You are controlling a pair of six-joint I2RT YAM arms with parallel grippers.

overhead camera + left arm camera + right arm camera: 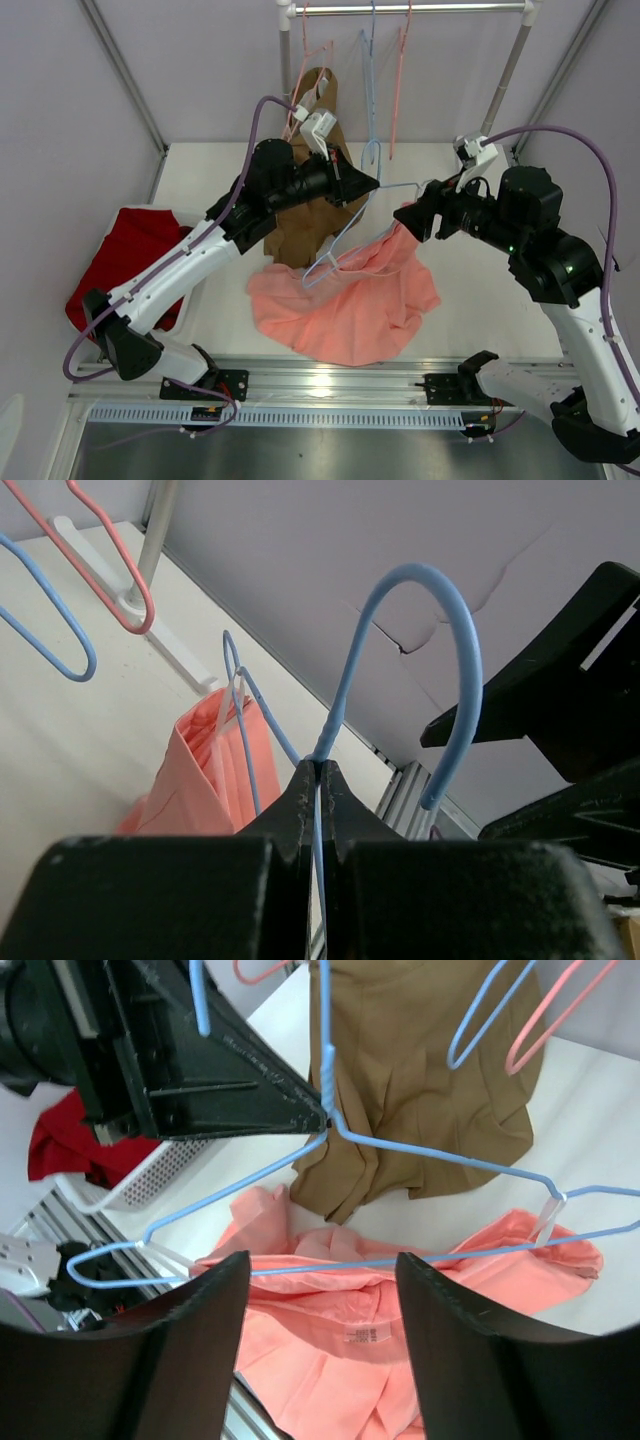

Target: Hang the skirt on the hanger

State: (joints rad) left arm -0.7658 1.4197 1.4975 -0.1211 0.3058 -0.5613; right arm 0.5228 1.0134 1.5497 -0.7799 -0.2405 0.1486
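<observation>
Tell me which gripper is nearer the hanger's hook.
Left. The left gripper clamps the hanger just below its hook; the right gripper sits open by one corner.

— What surrounds my bench? Plain stuff.
— Go on, the walls first.
— My walls (200,60) are pale lilac-grey panels at the left, back and right, with slim metal poles (125,72) slanting up the corners. One panel shows a thin crease (385,635) up close.
— And the surface?
— A white table (480,300), matte. Along its near edge I have a silver aluminium track (330,378), then a slotted white cable duct (300,415), then a grey metal strip (330,455).
— Any furniture?
— Only my clothes rail (430,9) at the back: a metal bar with white corner fittings on two grey uprights (507,75).
— Light?
— Even and soft; shadows on the table are faint.
</observation>
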